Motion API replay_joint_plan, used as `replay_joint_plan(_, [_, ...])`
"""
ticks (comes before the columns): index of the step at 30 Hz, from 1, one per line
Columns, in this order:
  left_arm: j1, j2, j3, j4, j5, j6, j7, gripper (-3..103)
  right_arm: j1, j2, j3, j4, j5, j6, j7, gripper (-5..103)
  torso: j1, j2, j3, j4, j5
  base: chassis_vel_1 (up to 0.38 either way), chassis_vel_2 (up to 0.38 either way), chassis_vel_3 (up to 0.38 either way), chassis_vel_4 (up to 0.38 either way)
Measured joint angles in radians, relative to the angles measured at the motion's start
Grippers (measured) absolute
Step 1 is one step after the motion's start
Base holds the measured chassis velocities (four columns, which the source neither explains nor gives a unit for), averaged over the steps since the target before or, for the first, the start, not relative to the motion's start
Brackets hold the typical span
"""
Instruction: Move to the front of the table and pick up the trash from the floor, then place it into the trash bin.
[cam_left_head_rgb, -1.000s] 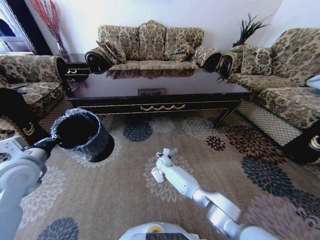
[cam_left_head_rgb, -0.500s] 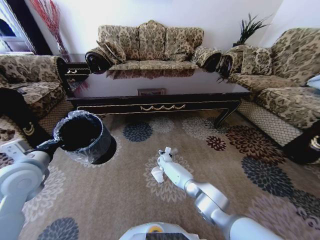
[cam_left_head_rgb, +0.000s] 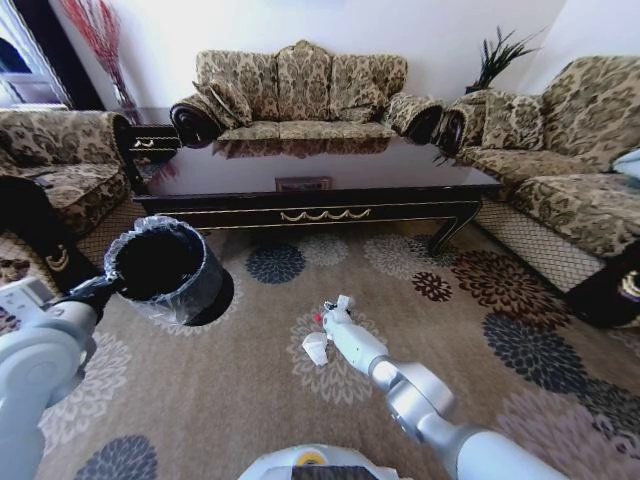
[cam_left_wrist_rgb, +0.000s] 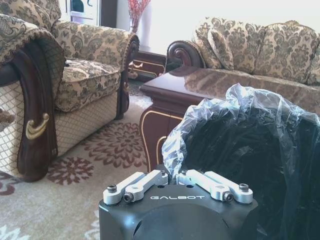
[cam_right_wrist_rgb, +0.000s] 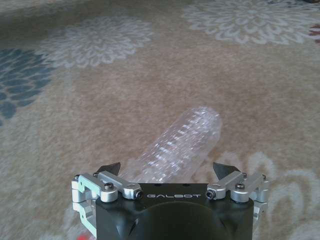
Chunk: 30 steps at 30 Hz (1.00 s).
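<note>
I am reaching the right gripper (cam_right_wrist_rgb: 167, 172), fingers spread, over the trash (cam_right_wrist_rgb: 176, 145), a clear tube on the floor (cam_left_head_rgb: 220, 390). The left gripper (cam_left_wrist_rgb: 176, 181) is clenching the trash bin (cam_left_head_rgb: 170, 268) rim, holding it aloft. Next move calls for descent, then closing squarely around the tube.

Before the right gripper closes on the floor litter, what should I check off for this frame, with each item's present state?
1. Right gripper open, fingers either side of the clear tube: ok.
2. Tube lying on the floor, not lifted: ok.
3. Left gripper shut on the trash bin rim: ok.
4. Bin held off the floor, mouth open: ok.
5. Crumpled white paper cup beside the right gripper, not between the fingers: ok.
6. Dark wrapper located: cannot tell.
</note>
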<state>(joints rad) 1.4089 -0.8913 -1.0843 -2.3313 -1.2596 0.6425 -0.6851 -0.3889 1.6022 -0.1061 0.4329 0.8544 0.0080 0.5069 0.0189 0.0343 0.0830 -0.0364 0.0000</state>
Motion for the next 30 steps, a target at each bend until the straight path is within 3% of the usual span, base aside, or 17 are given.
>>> replay_joint_plan(7, [0.054, -0.012, -0.057, -0.029, 0.001, 0.000, -0.001, 4, -0.009, 0.006, -0.040, -0.005, 0.005, 0.082, -0.026, 100, 0.000, 0.000, 0.000, 0.0002, 0.0001, 0.000, 0.000, 0.000, 0.000])
replay_joint_plan(16, [0.104, -0.028, -0.120, -0.063, -0.005, 0.001, 0.001, 4, -0.014, 0.007, -0.052, -0.005, 0.000, 0.095, -0.027, 100, 0.000, 0.000, 0.000, 0.0001, 0.0000, 0.000, 0.000, 0.000, 0.000])
replay_joint_plan(30, [0.117, -0.044, -0.126, -0.079, -0.005, 0.002, 0.002, 4, -0.029, 0.006, -0.049, 0.020, -0.001, 0.112, -0.017, 100, 0.000, 0.000, 0.000, 0.0000, 0.0000, -0.011, 0.008, 0.012, -0.008])
